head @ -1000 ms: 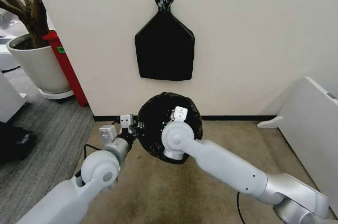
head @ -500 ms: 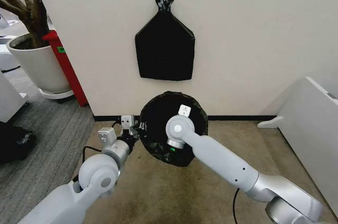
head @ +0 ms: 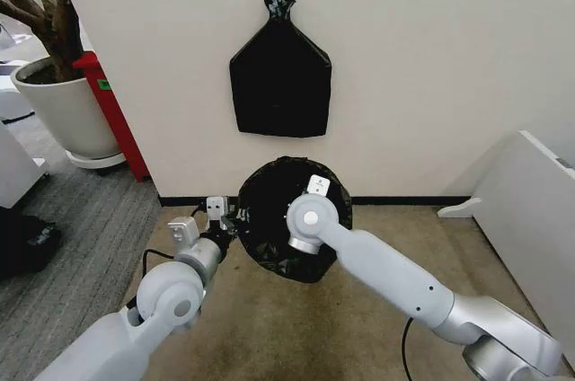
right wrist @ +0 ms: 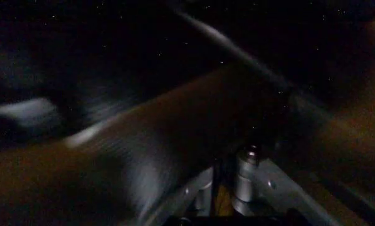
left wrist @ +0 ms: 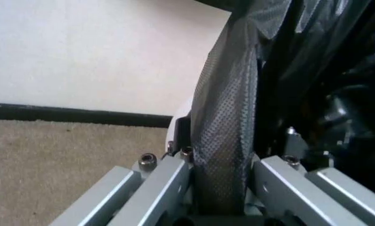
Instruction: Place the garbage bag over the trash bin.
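The black garbage bag [head: 286, 217] lies draped over the trash bin on the floor by the wall, its mouth spread wide. The bin is covered in the head view. A pale sliver of it [left wrist: 181, 113] shows beside the film in the left wrist view. My left gripper [head: 231, 218] sits at the bag's left rim, shut on a band of grey crinkled film [left wrist: 225, 122] held between its fingers. My right gripper [head: 314, 197] reaches into the bag's right side behind its round wrist joint. The right wrist view is dark and blurred.
A flat black bundle [head: 279, 80] hangs from a wall hook above the bin. A large white plant pot [head: 63, 111] and a red stand [head: 112, 111] sit at the left. A white panel [head: 530, 210] lies at the right. Beige carpet [head: 269, 327] surrounds the bin.
My right arm has moved down and to the right inside the bag, spreading the bag's mouth a little rightward. The left gripper has stayed at the left rim.
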### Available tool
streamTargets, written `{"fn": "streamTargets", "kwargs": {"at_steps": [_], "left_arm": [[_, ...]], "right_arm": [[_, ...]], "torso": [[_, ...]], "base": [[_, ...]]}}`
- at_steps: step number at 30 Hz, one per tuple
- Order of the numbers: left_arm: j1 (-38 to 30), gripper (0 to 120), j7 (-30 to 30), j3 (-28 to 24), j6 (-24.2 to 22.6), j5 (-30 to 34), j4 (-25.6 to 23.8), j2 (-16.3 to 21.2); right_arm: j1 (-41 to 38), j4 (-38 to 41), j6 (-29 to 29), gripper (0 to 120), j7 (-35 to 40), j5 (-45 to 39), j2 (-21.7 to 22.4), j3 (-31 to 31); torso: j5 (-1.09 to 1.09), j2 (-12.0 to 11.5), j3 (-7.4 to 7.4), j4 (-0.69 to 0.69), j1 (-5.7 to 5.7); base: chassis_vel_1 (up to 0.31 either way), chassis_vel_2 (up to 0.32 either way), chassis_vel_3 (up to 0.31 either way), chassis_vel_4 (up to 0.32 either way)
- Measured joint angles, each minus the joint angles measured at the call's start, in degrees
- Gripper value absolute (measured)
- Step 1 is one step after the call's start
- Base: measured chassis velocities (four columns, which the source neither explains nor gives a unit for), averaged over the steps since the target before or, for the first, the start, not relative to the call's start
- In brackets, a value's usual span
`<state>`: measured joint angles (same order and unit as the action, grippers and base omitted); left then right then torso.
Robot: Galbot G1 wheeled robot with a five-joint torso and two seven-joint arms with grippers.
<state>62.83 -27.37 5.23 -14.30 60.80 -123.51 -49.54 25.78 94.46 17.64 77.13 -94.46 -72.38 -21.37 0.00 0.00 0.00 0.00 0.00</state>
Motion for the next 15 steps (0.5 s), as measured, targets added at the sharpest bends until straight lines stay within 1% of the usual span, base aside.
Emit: {"fn": "streamTargets", "kwargs": {"at_steps": [6, 11, 15], "left_arm": [[0.8, 1, 0.2, 0.5, 0.1, 0.0, -0.8, 0.1], [0.7, 1, 0.0, 0.4, 0.1, 0.0, -0.6, -0.3], [0.2, 0, -0.2, 0.1, 0.1, -0.2, 0.0, -0.6]], "right_arm": [[1.1, -1.1, 0.9, 0, -1.2, 0.7, 0.9, 1.0], [1.8, -0.8, 0.9, 0, -1.4, 0.8, 0.7, 1.1], [0.8, 2.5, 0.0, 0, -0.6, -0.1, 0.7, -0.1]], "torso": [[0.0, 0.0, 0.0, 0.0, 0.0], [0.0, 0.0, 0.0, 0.0, 0.0], [0.0, 0.0, 0.0, 0.0, 0.0]], "base": [[0.0, 0.0, 0.0, 0.0], [0.0, 0.0, 0.0, 0.0], [0.0, 0.0, 0.0, 0.0]]}}
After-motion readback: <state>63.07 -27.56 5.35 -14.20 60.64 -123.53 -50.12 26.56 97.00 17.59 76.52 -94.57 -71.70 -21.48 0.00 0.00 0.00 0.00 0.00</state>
